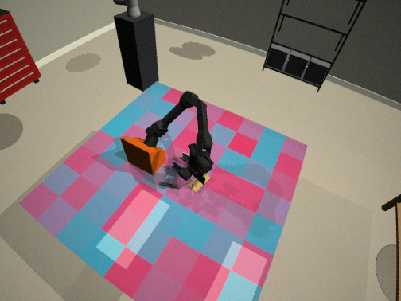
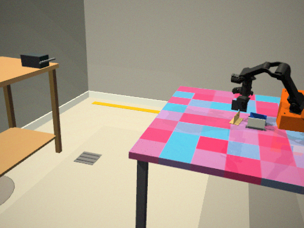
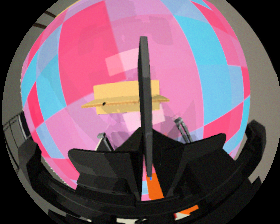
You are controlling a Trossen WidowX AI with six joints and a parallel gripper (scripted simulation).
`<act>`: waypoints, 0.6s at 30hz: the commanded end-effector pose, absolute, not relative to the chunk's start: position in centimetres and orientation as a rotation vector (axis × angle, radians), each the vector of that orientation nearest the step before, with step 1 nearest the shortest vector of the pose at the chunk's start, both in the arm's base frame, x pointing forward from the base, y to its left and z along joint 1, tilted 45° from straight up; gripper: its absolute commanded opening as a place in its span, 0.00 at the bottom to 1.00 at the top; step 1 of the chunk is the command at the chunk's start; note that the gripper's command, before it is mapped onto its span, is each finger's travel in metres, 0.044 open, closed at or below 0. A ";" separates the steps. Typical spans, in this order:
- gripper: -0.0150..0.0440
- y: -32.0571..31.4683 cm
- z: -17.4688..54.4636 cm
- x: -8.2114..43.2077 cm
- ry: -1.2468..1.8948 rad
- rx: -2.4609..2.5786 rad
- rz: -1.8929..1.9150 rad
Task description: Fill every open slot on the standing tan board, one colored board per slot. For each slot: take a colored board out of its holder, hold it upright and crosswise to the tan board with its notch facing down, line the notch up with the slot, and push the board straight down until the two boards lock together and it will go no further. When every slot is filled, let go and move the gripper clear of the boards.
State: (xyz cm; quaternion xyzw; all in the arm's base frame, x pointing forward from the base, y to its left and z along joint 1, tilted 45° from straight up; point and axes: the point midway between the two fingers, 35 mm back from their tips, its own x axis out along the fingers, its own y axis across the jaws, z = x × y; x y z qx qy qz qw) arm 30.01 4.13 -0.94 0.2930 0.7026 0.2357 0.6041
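pincer: closed to a narrow grip on a board, pointing down; pincer (image 1: 204,174) (image 2: 241,101) (image 3: 143,150)
held item: dark board (image 1: 202,180) (image 2: 238,105) (image 3: 145,85), upright, clamped between the fingers
held board angle: crosswise to the tan board in the wrist view
held board height: low over the tan board in the exterior view; contact cannot be told
notch: hidden or too small to tell
target: tan board (image 1: 199,183) (image 2: 236,119) (image 3: 126,102), standing on a flat tan foot; just below center in the top frame, right side in the exterior frame, left of center in the wrist frame
slots: small dark spot near the left end of the tan board in the wrist view; open count cannot be told
blue board: blue board (image 1: 177,166) (image 2: 257,116), between the tan board and the orange base in the exterior view, partly hidden by a pale panel (image 2: 256,123)
pale panel type: board or holder, cannot tell
arm: black arm (image 1: 204,123) (image 2: 256,69), bent in an arch, mounted on an orange base (image 1: 141,156) (image 2: 289,121) (image 3: 154,188)
surface: surface (image 1: 179,258) (image 2: 178,141) (image 3: 90,45), patchwork of pink, blue and red
top frame, upper left: red cabinet (image 1: 16,55)
top frame, upper right: black shelf rack (image 1: 278,25)
top frame, upper middle-left: black pedestal (image 1: 137,51) with a gray arm part on top
exterior frame, left: wooden bench (image 2: 18,75) with a black box (image 2: 34,61) on top
exterior frame, floor: yellow strip (image 2: 125,107), gray grate (image 2: 88,158)
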 end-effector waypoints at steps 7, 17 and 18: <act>0.25 4.7 -1.5 30.0 1.624 0.690 0.543; 0.25 5.3 -2.1 29.9 1.624 0.690 0.544; 0.25 5.4 -2.2 29.9 1.624 0.690 0.544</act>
